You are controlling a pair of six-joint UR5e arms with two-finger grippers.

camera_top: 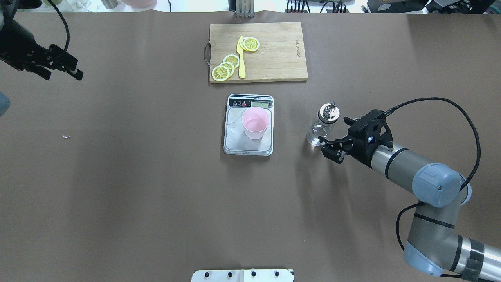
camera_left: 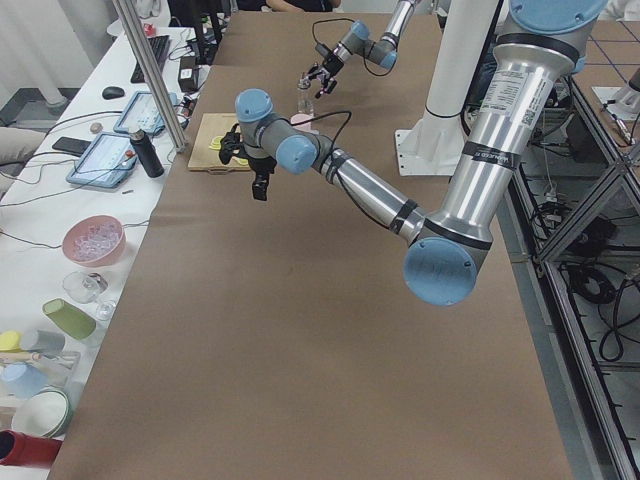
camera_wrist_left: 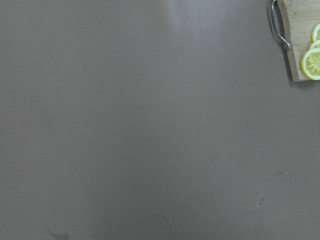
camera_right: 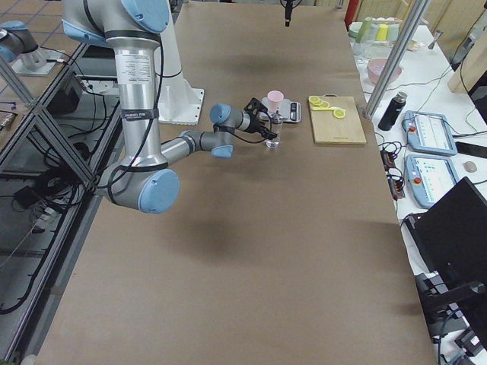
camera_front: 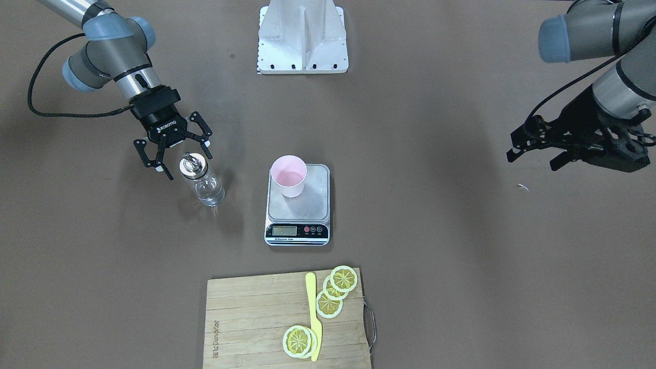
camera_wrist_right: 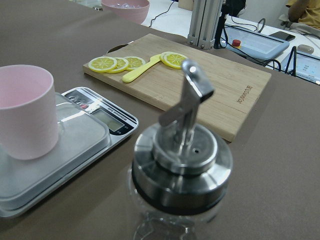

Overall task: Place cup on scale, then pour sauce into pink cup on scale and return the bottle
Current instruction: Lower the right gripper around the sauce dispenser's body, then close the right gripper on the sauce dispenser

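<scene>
The pale pink cup [camera_front: 288, 176] [camera_top: 255, 123] stands upright on the silver platform of the scale [camera_front: 312, 205] [camera_top: 238, 143], towards its robot-side edge. The clear glass bottle [camera_front: 205, 187] [camera_top: 321, 124] with its metal spout stands upright on the table beside the scale, on my right side. My right gripper [camera_front: 180, 161] [camera_top: 333, 134] is open, its fingers close at the bottle's robot side and not shut on it. In the right wrist view the bottle [camera_wrist_right: 182, 160] fills the foreground, with the cup [camera_wrist_right: 22, 115] and scale [camera_wrist_right: 82, 145] to its left. My left gripper [camera_front: 533, 154] [camera_top: 68, 67] is open and empty, raised far off at my left.
A wooden cutting board [camera_front: 246, 318] [camera_top: 274, 58] with lemon slices [camera_front: 330, 294] and a yellow knife [camera_front: 313, 318] lies beyond the scale, on the operators' side. The white robot base [camera_front: 302, 38] stands at the robot's edge of the table.
</scene>
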